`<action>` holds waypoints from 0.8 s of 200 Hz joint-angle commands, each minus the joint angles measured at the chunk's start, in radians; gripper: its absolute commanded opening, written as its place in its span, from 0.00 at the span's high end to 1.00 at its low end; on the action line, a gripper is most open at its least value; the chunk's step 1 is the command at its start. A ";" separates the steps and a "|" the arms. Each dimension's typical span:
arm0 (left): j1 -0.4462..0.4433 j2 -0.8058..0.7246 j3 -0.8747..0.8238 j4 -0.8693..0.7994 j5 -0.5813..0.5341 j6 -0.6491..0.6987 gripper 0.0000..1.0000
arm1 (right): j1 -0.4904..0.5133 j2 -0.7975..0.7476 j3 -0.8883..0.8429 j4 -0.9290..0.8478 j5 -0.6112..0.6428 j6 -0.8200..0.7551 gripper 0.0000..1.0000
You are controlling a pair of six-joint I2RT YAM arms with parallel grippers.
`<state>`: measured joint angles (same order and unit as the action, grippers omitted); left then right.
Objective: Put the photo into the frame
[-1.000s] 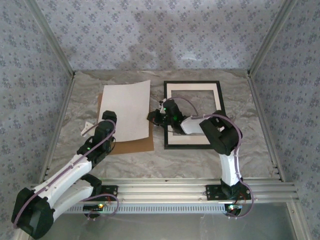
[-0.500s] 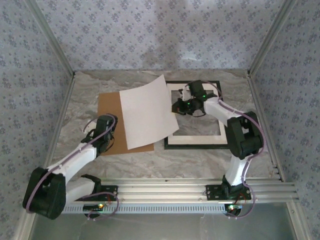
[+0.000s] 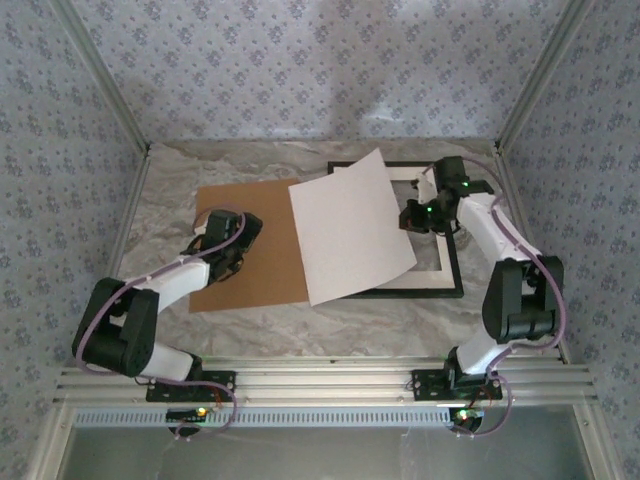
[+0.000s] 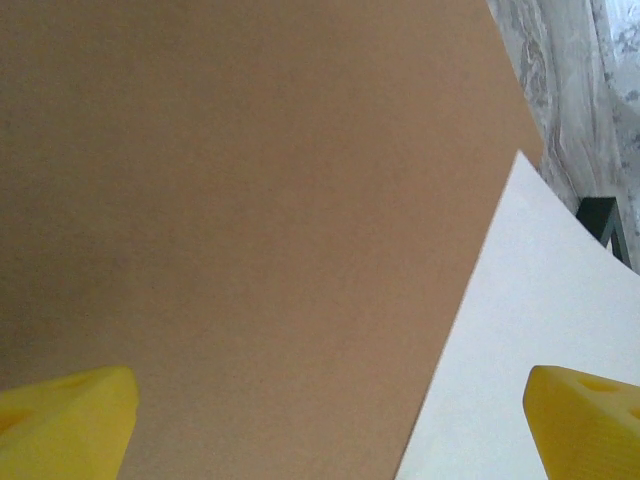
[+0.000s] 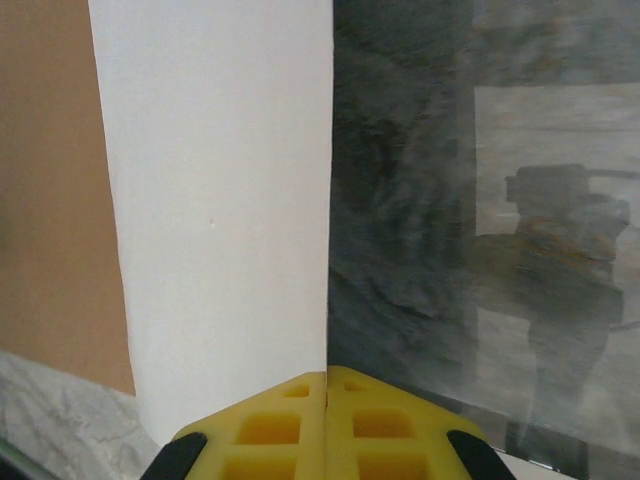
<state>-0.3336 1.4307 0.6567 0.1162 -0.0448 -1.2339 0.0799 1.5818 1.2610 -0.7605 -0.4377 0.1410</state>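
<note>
The right gripper has its jaws pinching the edge of the white rectangular paper photo. The left gripper has its jaws spread wide, with the flat brown board under them.

Patterned blue-grey walls enclose a marbled grey tabletop

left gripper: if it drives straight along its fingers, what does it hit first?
Most likely the brown backing board. It lies dead ahead between the fingers of the open left gripper. The photo, white side showing, lies right of centre, nearer the right finger. The gap to the board is unclear.
</note>
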 commanded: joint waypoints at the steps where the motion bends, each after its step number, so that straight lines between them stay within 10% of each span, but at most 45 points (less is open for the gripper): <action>1: 0.005 0.015 0.033 0.037 0.054 0.041 0.01 | -0.043 -0.071 -0.037 -0.027 0.063 -0.012 1.00; 160: 0.005 0.046 0.043 0.042 0.091 0.051 0.02 | -0.104 -0.017 0.096 -0.139 0.251 -0.098 1.00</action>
<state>-0.3336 1.4620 0.6750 0.1360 0.0303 -1.1934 -0.0154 1.5581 1.3258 -0.8471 -0.2546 0.0586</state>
